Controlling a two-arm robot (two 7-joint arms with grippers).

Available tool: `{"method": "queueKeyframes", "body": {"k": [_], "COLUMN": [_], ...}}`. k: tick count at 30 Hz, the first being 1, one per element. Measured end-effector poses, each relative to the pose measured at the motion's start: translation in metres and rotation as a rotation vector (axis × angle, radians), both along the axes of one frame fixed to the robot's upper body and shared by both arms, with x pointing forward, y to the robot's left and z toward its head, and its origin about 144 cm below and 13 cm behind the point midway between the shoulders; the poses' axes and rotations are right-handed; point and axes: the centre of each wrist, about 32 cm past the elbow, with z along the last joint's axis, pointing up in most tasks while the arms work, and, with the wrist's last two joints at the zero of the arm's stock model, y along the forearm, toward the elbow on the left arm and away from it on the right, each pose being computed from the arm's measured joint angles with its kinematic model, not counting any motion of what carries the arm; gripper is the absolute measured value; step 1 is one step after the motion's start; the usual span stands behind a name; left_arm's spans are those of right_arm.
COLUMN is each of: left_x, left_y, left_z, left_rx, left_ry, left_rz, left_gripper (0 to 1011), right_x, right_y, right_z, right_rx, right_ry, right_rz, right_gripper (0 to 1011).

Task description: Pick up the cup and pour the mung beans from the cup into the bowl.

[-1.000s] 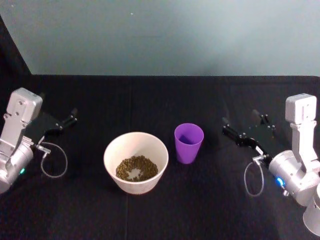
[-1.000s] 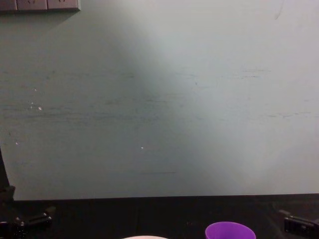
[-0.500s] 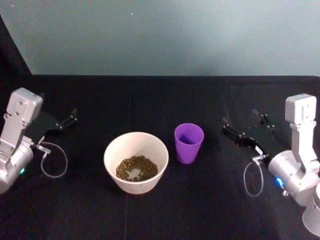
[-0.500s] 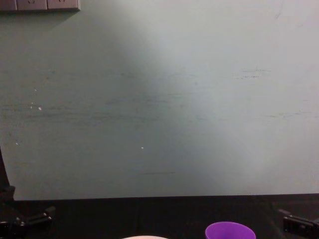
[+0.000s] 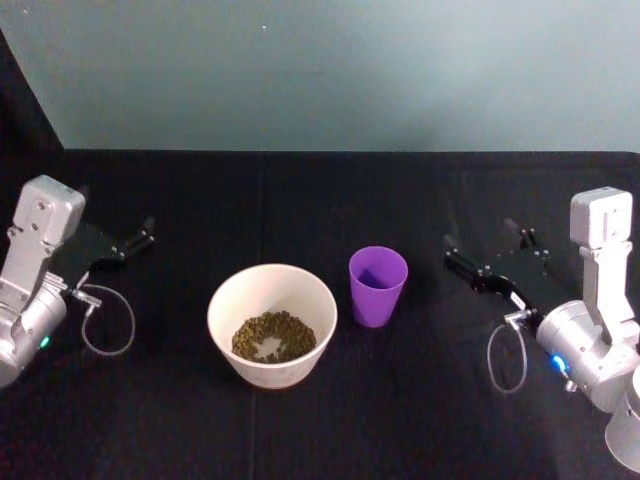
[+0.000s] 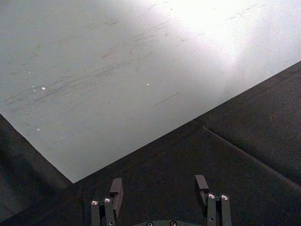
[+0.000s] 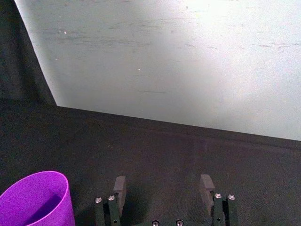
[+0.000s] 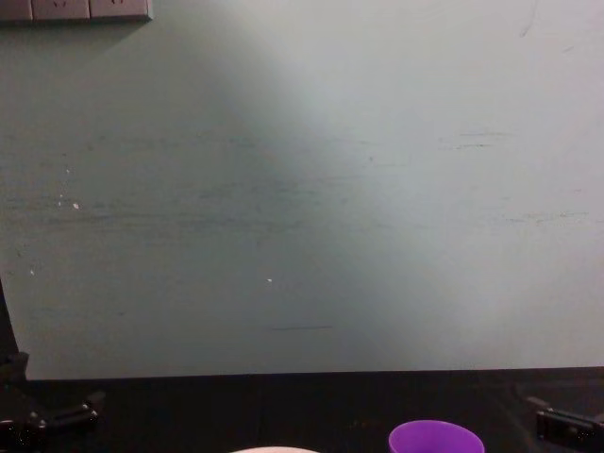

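- While the beans already lie in the bowl and the cup stands upright with nothing visible inside, nothing has changed over the last second, so the pour looks finished.
- Left claw: parked at about nine o'clock from the bowl, well apart from it, on the black cloth. It has not moved in the last second. In its wrist view the two fingers are spread wide with nothing between them.
- Bowl: at the centre of the cloth, holding a small heap of beans that leaves the bottom partly bare.
- Cup: just beside the bowl at three o'clock, not touching it, its rim also peeking up in the chest view.
- Right claw: at three o'clock from the cup, near but clear of it. The arm has not shifted since a second ago, which I read as being at rest. Its fingers stand apart, gripping nothing; the cup sits off to one side of them.
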Motion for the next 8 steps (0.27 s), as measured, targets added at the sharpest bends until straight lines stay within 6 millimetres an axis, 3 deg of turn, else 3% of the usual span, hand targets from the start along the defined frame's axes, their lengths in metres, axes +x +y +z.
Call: {"method": "queueKeyframes", "body": {"k": [8], "left_x": [0.0000], "left_y": [0.0000], "left_z": [0.0000], "left_rx": [0.000], "left_ry": [0.000], "left_rz": [0.000], "left_gripper": [1000], "right_x": [0.0000], "right_y": [-0.0001], "right_z": [0.0001], "right_rx": [0.000], "right_ry": [0.000], "right_rz": [0.000], "right_gripper": [1003]}}
